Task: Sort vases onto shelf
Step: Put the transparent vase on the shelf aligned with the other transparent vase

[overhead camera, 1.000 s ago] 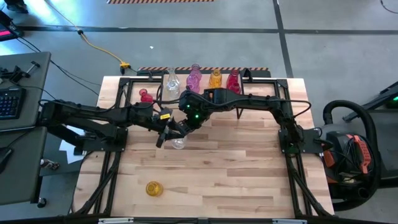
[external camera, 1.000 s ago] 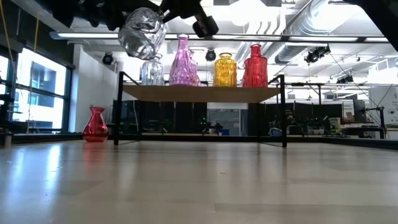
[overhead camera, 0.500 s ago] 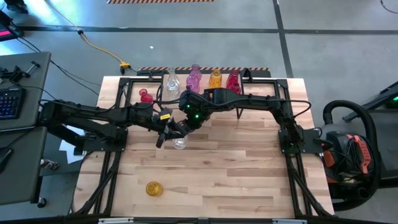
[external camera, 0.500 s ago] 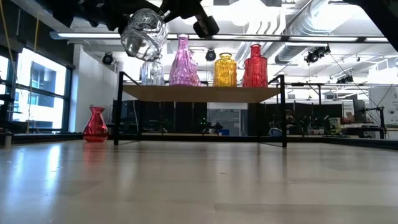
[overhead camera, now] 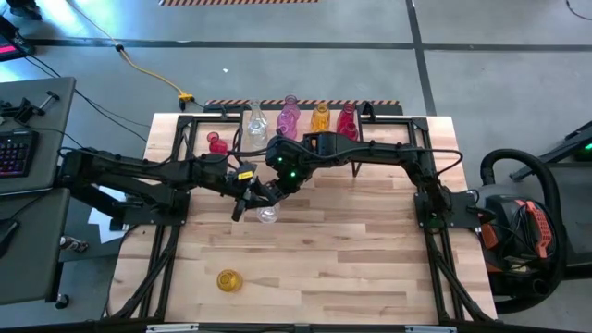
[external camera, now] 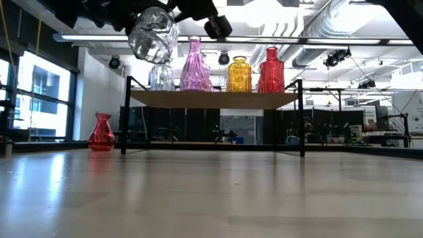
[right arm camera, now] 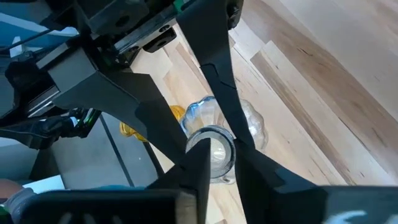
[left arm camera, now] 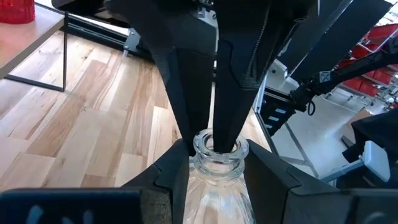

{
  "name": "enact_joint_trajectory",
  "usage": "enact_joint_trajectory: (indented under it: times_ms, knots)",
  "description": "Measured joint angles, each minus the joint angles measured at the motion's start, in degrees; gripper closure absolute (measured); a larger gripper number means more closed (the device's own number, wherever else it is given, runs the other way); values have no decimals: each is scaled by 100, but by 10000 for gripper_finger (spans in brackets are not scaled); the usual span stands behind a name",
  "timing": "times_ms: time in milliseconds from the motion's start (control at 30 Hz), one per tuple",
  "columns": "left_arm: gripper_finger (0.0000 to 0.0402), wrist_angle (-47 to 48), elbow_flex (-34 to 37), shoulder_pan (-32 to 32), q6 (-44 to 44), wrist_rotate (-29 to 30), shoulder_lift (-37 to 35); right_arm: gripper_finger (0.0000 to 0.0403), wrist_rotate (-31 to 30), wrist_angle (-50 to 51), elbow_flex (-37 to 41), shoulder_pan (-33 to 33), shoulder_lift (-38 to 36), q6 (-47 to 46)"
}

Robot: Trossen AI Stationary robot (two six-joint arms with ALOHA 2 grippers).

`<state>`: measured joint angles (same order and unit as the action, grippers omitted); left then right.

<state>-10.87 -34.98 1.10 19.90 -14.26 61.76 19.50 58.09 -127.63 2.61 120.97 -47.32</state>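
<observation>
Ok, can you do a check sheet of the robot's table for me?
Surface: wooden table, bare wood.
Job's things: shelf holds clear shelf vase, pink vase, amber shelf vase, red shelf vase; red table vase beside it; amber table vase near the front.
Clutter: nothing seen.
Grippers: left gripper jaws closed on lifted clear vase neck; right gripper at its mouth.
Cables: yellow cable on floor.
Surroundings: keyboard on side desk.

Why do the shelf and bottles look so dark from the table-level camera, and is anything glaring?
Low view: bright windows and ceiling lights sit behind the shelf, so it is backlit and its legs read as silhouettes, while the vases on it glow through. The raised clear vase catches white highlights. High view: light is even, shadows soft.
</observation>
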Motion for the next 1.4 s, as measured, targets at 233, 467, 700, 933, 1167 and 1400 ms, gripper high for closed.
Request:
enact_joint_trajectory:
  times_ms: [233, 467, 700, 933, 1167, 1400]
  knots:
    - [289, 7, 0, -6, -2, 30, -2, 317, 62, 32, 0, 57, 2, -40]
    - [289, 9, 0, -6, 42, 28, 0, 323, 194, 76, 0, 87, 2, 96]
    - [289, 11, 0, -28, 50, -6, 0, 315, 301, 67, -2, 90, 4, 102]
    - [289, 19, 0, -192, 57, 22, -2, 314, 456, 56, -2, 83, 7, 89]
    - [290, 203, -2, -203, 96, 26, -11, 313, 456, 56, -2, 83, 12, 73]
    - [290, 463, 26, -216, 102, -128, 0, 312, 426, 32, -33, 109, -13, 132]
